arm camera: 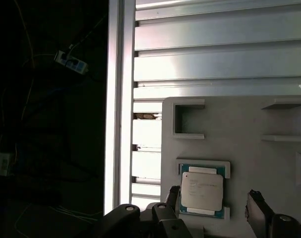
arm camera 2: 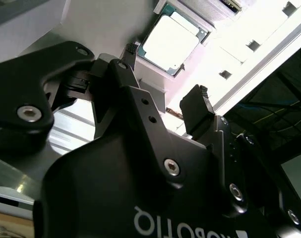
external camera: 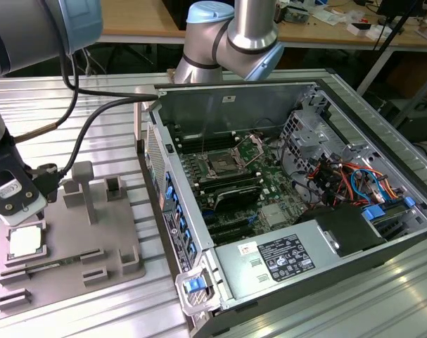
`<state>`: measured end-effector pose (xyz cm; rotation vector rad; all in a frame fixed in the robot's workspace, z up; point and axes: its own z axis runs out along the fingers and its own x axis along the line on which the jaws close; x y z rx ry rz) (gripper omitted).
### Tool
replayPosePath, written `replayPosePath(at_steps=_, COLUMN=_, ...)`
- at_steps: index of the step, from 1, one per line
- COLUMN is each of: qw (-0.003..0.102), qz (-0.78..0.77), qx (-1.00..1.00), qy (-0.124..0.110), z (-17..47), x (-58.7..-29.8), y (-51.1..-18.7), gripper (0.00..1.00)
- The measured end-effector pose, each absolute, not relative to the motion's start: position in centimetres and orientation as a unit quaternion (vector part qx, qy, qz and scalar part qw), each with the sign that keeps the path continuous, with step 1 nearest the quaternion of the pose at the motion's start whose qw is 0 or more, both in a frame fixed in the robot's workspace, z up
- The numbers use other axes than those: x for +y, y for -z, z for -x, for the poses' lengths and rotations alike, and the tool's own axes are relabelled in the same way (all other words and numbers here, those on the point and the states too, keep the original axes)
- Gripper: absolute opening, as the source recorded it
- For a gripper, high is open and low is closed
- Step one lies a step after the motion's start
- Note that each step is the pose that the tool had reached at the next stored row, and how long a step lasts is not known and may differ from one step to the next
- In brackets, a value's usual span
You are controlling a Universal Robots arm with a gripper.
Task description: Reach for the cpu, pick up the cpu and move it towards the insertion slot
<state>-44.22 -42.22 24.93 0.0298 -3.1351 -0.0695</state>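
The cpu, a pale silvery square chip, lies flat in a recess of the grey tray at the exterior view's left. My gripper hangs just above it. Both wrist views show the cpu with my gripper open, one black finger off one side of the chip and the other finger off the opposite side, nothing held. The insertion slot, a dark socket with a shiny frame, sits on the motherboard inside the open computer case.
The open computer case lies on the slatted aluminium table, its near wall between tray and socket. Raised blocks stand on the tray close to my gripper. Black cables trail from my arm. The table's edge runs beside the tray.
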Motion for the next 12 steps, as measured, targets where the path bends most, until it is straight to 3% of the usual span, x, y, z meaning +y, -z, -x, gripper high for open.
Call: replayPosePath(at_steps=12, qw=0.003, qz=-0.01, qx=-1.0, qy=0.022, z=44.22, x=-42.44, y=-24.72, gripper=0.63)
